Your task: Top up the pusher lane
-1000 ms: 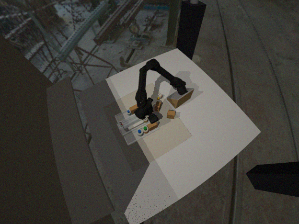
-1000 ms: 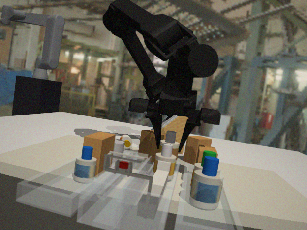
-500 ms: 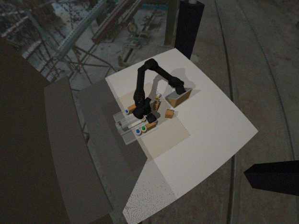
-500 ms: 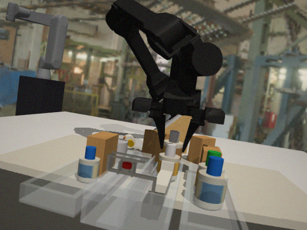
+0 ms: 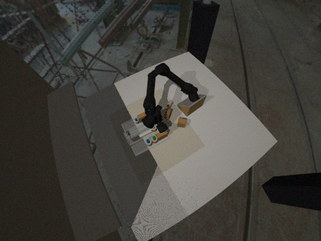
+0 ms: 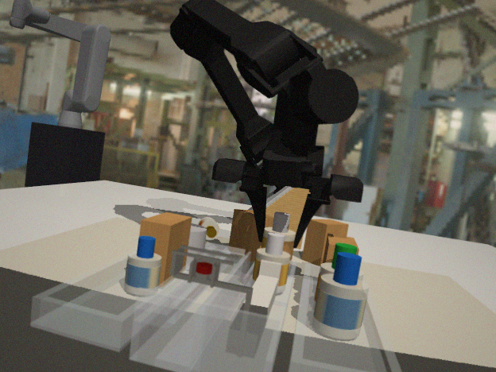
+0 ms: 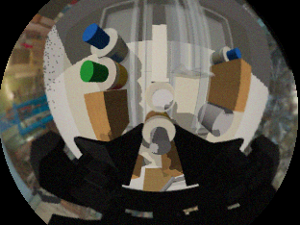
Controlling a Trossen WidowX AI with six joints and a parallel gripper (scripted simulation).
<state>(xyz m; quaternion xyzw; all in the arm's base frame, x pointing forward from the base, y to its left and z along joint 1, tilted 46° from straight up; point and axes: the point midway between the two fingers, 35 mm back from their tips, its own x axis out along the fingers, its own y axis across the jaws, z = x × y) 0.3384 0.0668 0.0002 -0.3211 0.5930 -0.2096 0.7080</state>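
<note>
claw: part-open, clamped on grey-capped jar | lane jar ahead of it | left: seating, release

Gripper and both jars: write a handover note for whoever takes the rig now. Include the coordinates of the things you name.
Gripper (image 5: 155, 126) (image 6: 278, 244) (image 7: 158, 126): shut on the grey-capped jar (image 6: 280, 222) (image 7: 160, 135), upright.
Lane jar (image 6: 273, 261) (image 7: 162, 97): white-looking cap, yellow label, upright directly behind the held one, at the end of the white pusher bar (image 6: 265, 286) (image 7: 160, 53). Whether the jars touch is unclear.
Done: loose jar picked up and lined up with the lane.
Left, by the look of it: ease the row back, seat the new jar against the front stop, then release. Seating can't be confirmed from here.
</note>
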